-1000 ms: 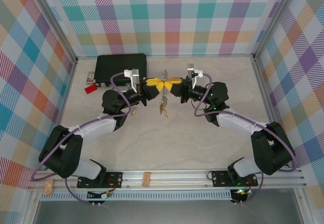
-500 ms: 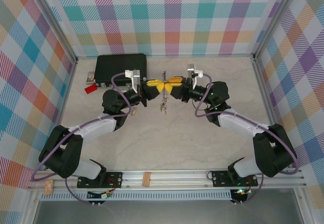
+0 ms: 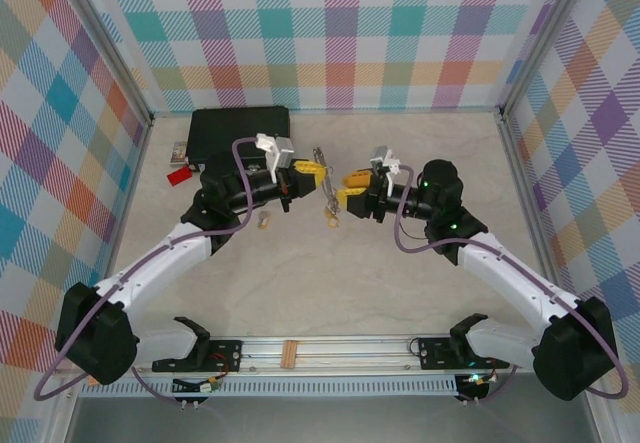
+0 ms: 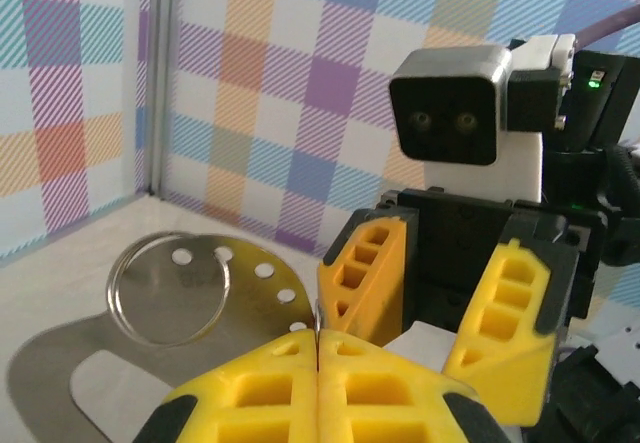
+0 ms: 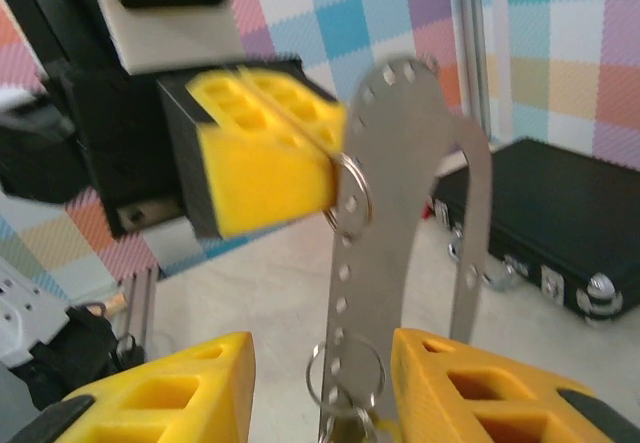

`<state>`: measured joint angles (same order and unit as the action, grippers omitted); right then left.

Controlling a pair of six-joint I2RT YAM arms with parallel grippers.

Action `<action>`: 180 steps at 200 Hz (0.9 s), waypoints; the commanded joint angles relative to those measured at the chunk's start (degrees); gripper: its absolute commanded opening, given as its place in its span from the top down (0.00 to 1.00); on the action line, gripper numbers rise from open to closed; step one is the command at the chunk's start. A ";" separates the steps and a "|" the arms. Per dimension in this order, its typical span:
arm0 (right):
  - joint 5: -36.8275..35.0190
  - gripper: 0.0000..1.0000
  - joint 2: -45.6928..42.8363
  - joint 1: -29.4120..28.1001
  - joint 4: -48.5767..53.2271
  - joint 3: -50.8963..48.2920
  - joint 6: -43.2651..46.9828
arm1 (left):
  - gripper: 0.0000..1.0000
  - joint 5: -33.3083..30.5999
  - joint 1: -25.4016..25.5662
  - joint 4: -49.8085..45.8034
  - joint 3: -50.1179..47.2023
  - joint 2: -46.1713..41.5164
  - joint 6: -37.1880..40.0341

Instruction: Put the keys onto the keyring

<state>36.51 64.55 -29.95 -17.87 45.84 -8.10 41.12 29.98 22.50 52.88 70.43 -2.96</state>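
The big pale stone-look table has a flat black case lying at its far left corner. The left gripper is squeezed tight on a long flat silver metal plate with a row of little holes, and holds it up above the table. The right gripper faces it from just beside the plate, with its yellow fingers partly open. Some small keys with yellow heads hang at the low end of the plate. A small pale key lies by itself on the table next to the left arm. The thin silver metal keyring sits on the edge of the plate, right beside the left gripper's fingertips. A little red tag lies near the case.
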 commanded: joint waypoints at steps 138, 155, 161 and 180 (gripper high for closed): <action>11.94 0.64 8.76 -0.62 10.84 8.82 14.93 | 1.00 -14.97 5.71 -63.78 24.50 4.69 32.71; 13.50 0.64 10.83 -1.23 13.80 11.58 17.22 | 1.00 -14.84 5.72 -64.25 24.90 5.07 32.84; 14.05 0.64 11.54 -1.32 14.48 12.25 17.83 | 1.00 -14.77 5.79 -64.10 24.86 5.05 32.82; 15.87 0.65 13.45 -1.59 16.49 13.93 19.09 | 1.00 -14.40 5.79 -63.42 24.47 4.63 32.76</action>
<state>47.46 76.14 -30.92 -4.93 56.97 6.70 26.06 35.42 -40.47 75.33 75.42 28.60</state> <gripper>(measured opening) 0.353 0.045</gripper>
